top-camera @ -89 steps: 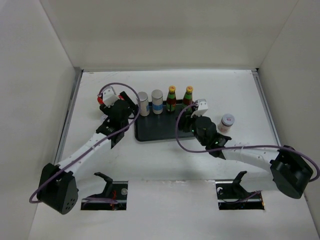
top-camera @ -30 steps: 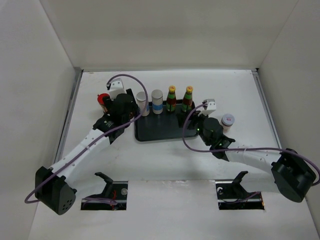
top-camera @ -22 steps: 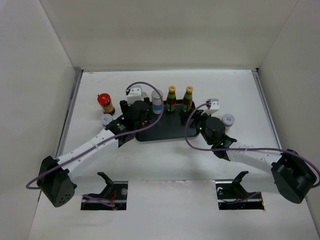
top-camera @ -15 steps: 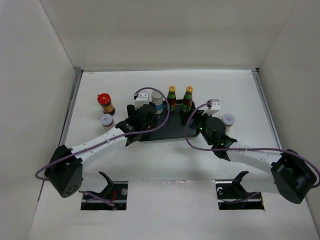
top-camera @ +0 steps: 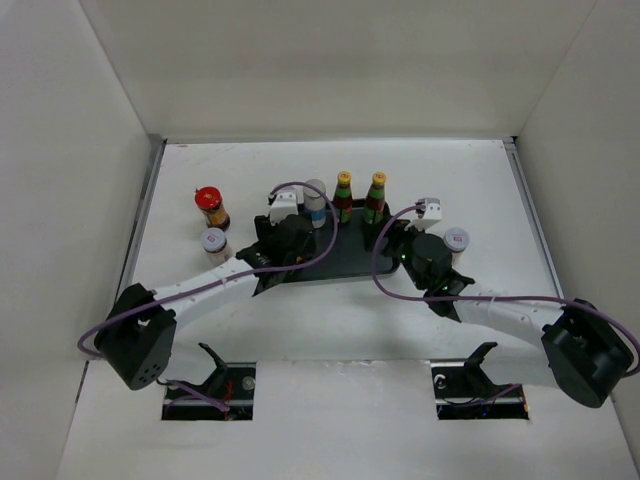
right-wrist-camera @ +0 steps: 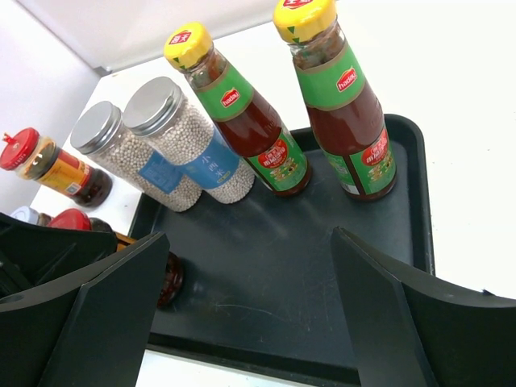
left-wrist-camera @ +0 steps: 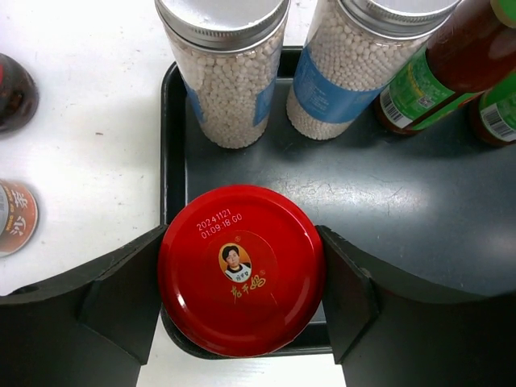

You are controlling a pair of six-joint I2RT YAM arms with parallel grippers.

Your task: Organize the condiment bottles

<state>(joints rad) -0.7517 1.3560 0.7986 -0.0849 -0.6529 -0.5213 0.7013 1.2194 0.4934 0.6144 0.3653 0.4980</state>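
The tray (left-wrist-camera: 419,218) holds two bead-filled grey-topped jars (left-wrist-camera: 226,89) and two sauce bottles (right-wrist-camera: 347,105).

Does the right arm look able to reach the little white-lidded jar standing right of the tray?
Probably yes. The right fingers are open and empty, and the white-lidded jar stands alone just beside that arm, with nothing between them.

Left claw (left-wrist-camera: 242,270) releases red-lidded jar (left-wrist-camera: 242,242), right claw (right-wrist-camera: 246,242) spread wide open
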